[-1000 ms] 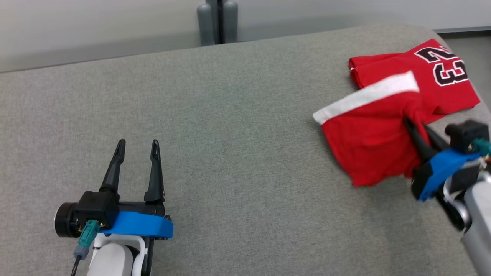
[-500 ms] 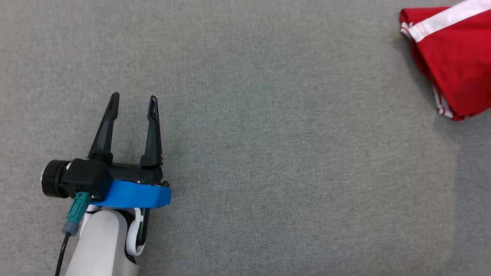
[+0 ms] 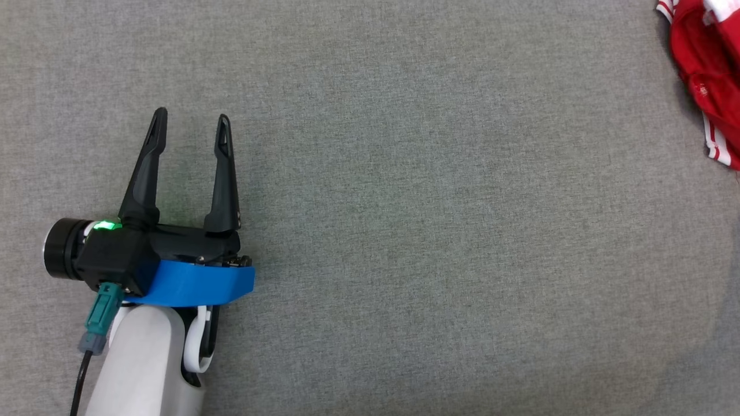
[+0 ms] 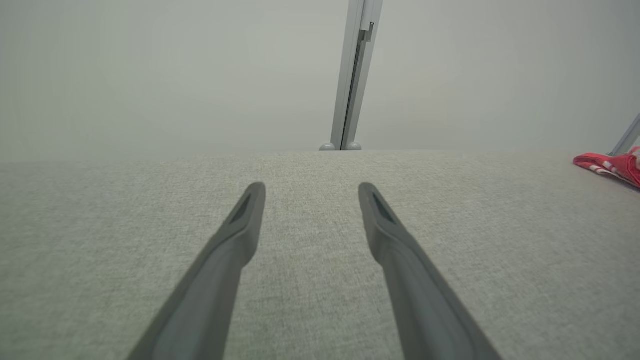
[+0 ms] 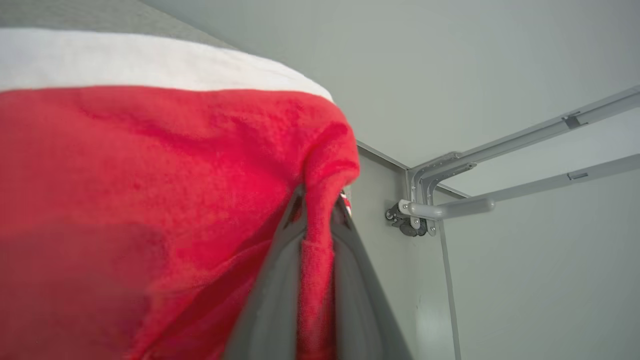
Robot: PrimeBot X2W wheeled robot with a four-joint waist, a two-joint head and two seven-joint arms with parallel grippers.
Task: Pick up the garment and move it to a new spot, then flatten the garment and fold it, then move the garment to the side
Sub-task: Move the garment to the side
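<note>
The garment (image 3: 708, 69) is a red jersey with white trim, at the far right edge of the head view. In the left wrist view the garment (image 4: 610, 166) shows small at the right edge, on the grey surface. My right gripper (image 5: 317, 205) is shut on a fold of the red cloth (image 5: 150, 190), which hangs to the left of its fingers, a white band along the top. My left gripper (image 3: 191, 124) rests open at the lower left of the head view, nothing between its fingers, far left of the garment.
A grey fabric-covered table (image 3: 433, 231) spreads across the head view. In the left wrist view, past its far edge stands a pale wall with a grey upright post (image 4: 352, 75). Grey metal rails and a bracket (image 5: 425, 207) show to the right in the right wrist view.
The head camera has tilted down and shifted, so the garment slid to the frame's right edge. The right gripper, holding the garment a second ago, has left the head view. The left gripper stays open.
</note>
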